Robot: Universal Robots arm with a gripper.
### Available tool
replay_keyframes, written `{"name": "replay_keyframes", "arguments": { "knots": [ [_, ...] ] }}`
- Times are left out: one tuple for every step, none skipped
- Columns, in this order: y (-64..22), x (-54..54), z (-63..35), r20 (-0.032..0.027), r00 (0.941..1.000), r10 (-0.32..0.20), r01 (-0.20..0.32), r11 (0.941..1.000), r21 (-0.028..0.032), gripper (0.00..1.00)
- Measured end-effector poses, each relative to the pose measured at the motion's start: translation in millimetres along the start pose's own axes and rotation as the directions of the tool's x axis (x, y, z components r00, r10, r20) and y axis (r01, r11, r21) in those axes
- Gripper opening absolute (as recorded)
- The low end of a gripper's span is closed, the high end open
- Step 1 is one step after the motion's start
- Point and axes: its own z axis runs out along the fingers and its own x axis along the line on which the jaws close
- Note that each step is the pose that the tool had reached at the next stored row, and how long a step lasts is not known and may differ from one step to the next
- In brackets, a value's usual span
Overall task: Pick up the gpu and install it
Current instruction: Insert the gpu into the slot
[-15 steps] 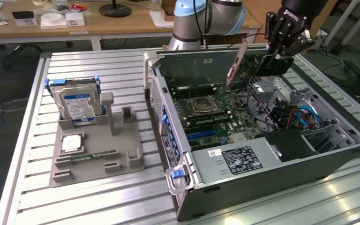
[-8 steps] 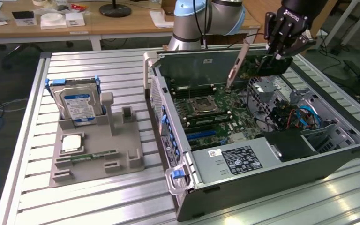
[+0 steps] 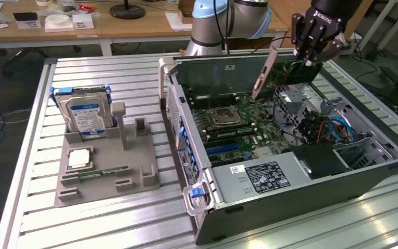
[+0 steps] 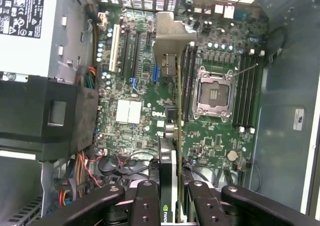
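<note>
— Question on the gripper [image 3: 310, 58]: pinching anything right now?
— Pinching one card, the gpu [image 3: 293, 74], between two black fingers [image 4: 145, 201]. Clamping on its upper edge, not spreading wide. Holding it on edge inside the open computer case [image 3: 385, 166], over the far end of the motherboard [image 3: 254, 145], with its one metal bracket [image 3: 264, 71] slanting down toward the board.
— Seating in a slot?
— Hanging clear of the slots, as far as the wrist camera is showing. Seeing the card edge-on there, crossing just beside the one CPU socket [image 3: 225, 116]. Seeing the bracket's low tip close to the board in the exterior view, but not managing to tell whether touching.
— Counting what else inside the case?
— Counting one power supply [image 3: 268, 174] with a white label, one bundle of blue cables [image 3: 339, 127] and one white expansion slot [image 4: 116, 49].
— And outside it?
— Counting one grey holder tray [image 3: 140, 155] on the slotted metal table [image 3: 102, 223], toward the exterior view's left, well apart from the gpu. Carrying three parts: one silver hard drive [image 3: 87, 116] with a blue label, standing upright; one CPU chip [image 3: 80, 158], lying flat; one green RAM stick [image 3: 105, 172], lying just in front of the chip.
— Arms?
— Seeing one arm [image 3: 216, 23], blue at the joints, rising behind the case.
</note>
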Motion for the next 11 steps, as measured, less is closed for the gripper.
{"name": "replay_keyframes", "arguments": {
  "knots": [
    [0.0, 0.0, 0.0, -0.0004, 1.0, -0.008, 0.008, 1.0, -0.0002, 0.26],
    [0.0, 0.0, 0.0, -0.0008, 0.9999, -0.017, 0.017, 0.9999, -0.0004, 0.26],
    [0.0, 0.0, 0.0, -0.0012, 0.9997, -0.026, 0.026, 0.9997, -0.0006, 0.26],
    [0.0, 0.0, 0.0, -0.0016, 0.9994, -0.035, 0.035, 0.9994, -0.0008, 0.26],
    [0.0, 0.0, 0.0, -0.0019, 0.9991, -0.043, 0.043, 0.9991, -0.001, 0.26],
    [0.0, 0.0, 0.0, -0.0024, 0.9986, -0.052, 0.052, 0.9986, -0.0012, 0.26],
    [0.0, 0.0, 0.0, -0.0028, 0.9982, -0.061, 0.061, 0.9982, -0.0013, 0.26],
    [0.0, 0.0, 0.0, -0.0031, 0.9976, -0.07, 0.07, 0.9976, -0.0016, 0.26],
    [0.0, 0.0, 0.0, -0.0035, 0.9969, -0.078, 0.078, 0.997, -0.0017, 0.26],
    [0.0, 0.0, 0.0, -0.0039, 0.9963, -0.086, 0.086, 0.9963, -0.0019, 0.26],
    [0.0, 0.0, 0.0, -0.0042, 0.9955, -0.094, 0.094, 0.9955, -0.0022, 0.26]
  ]
}}
